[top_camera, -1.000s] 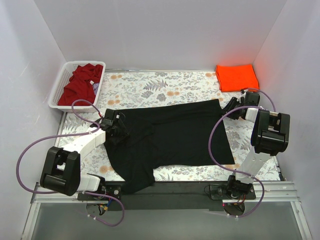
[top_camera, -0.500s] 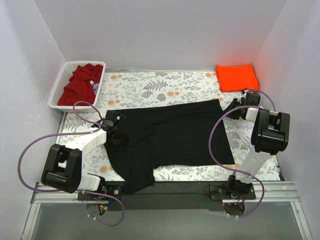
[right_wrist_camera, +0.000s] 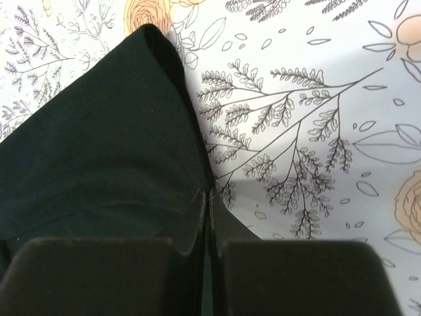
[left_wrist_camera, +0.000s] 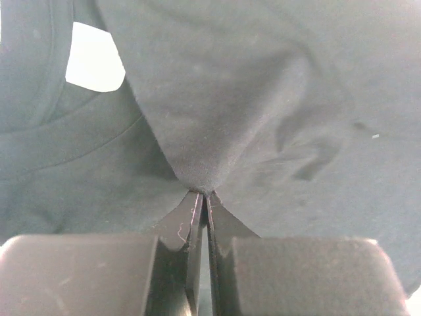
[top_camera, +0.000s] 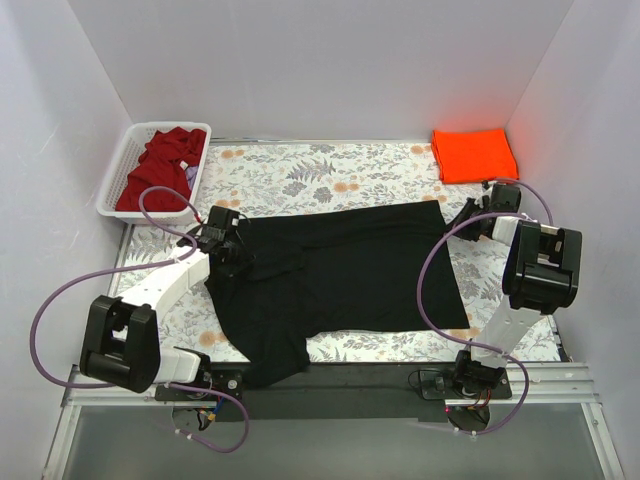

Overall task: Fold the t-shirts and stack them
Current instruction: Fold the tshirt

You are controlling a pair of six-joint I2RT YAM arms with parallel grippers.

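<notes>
Spanning the floral surface (top_camera: 300, 175) between the left tool (top_camera: 232, 252) and right tool (top_camera: 462, 213), the black t-shirt (top_camera: 350, 265) lay flat. On the left wrist, the jaws were together, pinching limp cloth just below the white neck label (left_wrist_camera: 92, 59). On the right wrist, the jaws were clamped on the hem edge. The shirt looked light and floppy, so edge holds suited it.

Both jaws closed, pinching black t-shirt (top_camera: 360, 270)

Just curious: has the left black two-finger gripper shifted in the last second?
Yes: the left gripper crept slightly toward the white plastic slatted basket.
</notes>
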